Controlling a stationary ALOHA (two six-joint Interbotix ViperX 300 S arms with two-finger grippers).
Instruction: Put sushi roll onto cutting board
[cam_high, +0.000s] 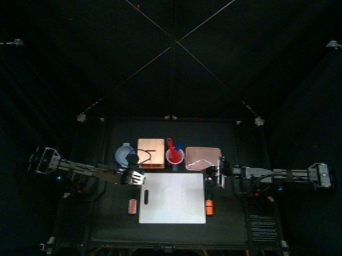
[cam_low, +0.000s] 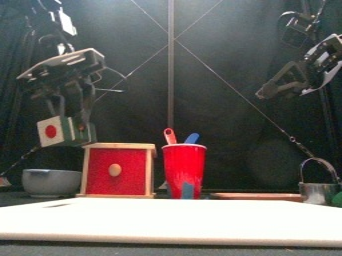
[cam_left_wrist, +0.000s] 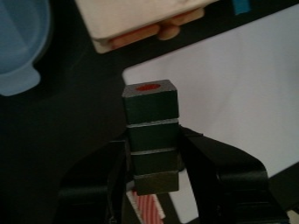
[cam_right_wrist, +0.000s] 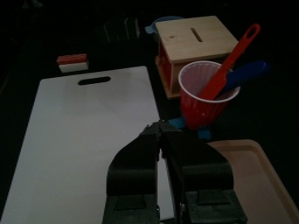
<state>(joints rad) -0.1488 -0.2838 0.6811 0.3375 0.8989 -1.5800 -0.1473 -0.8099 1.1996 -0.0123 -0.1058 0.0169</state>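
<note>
the left gripper stands fairly wide, and its two black jaws are clamped on the sushi roll, a short, dark blackish row of small blocks with a red dot on its free end face. in the front view the roll hangs in the upper left of the frame, well above the table, with its white, red-dotted end toward the camera. in the left wrist view it lies over the near edge of the cutting board, a large, flat, white, roughly square board.

judged from its segmented form, the roll is light and rigid, and it could pivot or part at its joints. the grip on the middle segments appears adequate. a hold near the middle should limit swing.

left to right in the front view, the following stand behind the cutting board:
- a pale blue-grey bowl.
- a red-fronted wooden box.
- a red plastic cup holding red and blue utensils.
- a pinkish-tan tray.
- a small metal cup.

none stands on the board, so the set-down area appears unobstructed. a small red-and-white striped block and a small orange object flank the board in the top view.

the right gripper hangs raised at the frame's right, with its jaws nearly together and nothing between them.
</note>
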